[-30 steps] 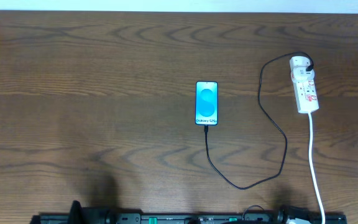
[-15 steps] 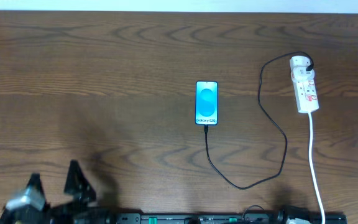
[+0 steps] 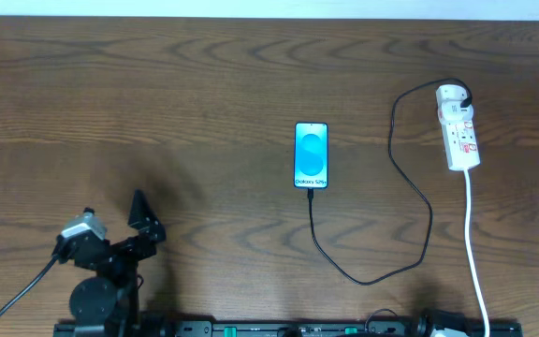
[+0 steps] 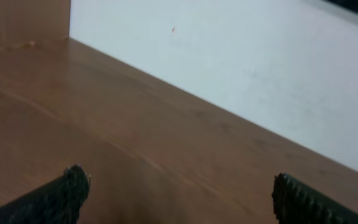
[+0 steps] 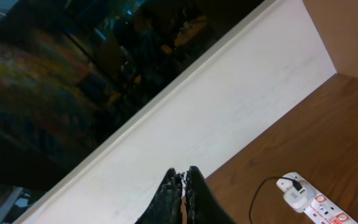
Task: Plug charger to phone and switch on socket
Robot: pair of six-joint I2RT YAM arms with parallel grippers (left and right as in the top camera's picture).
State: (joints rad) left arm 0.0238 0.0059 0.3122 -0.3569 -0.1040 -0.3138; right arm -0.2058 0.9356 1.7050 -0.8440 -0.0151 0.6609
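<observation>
Left claw [image 4: 179, 198] is wide, holding nothing, well above the tabletop [image 3: 157, 94] at lower left. Right claw [image 5: 183, 190] is pinched shut, holding nothing. Phone [image 3: 312, 155] sits mid-frame, well apart from the left claw. Charger [image 3: 390, 140] meets the phone's bottom edge and loops lower right, then up to the socket [image 3: 458, 131] at upper right, near the tabletop's right edge.

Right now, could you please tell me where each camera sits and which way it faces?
Overhead: above the table, looking straight down on the phone, charger and socket; the left arm shows at lower left.
Left wrist: well above the table, facing the white wall; the open left claw frames the bottom.
Right wrist: raised, tilted up toward wall and dark glass; the shut right claw at bottom.
Shared: overhead and right wrist both show socket and charger.
</observation>
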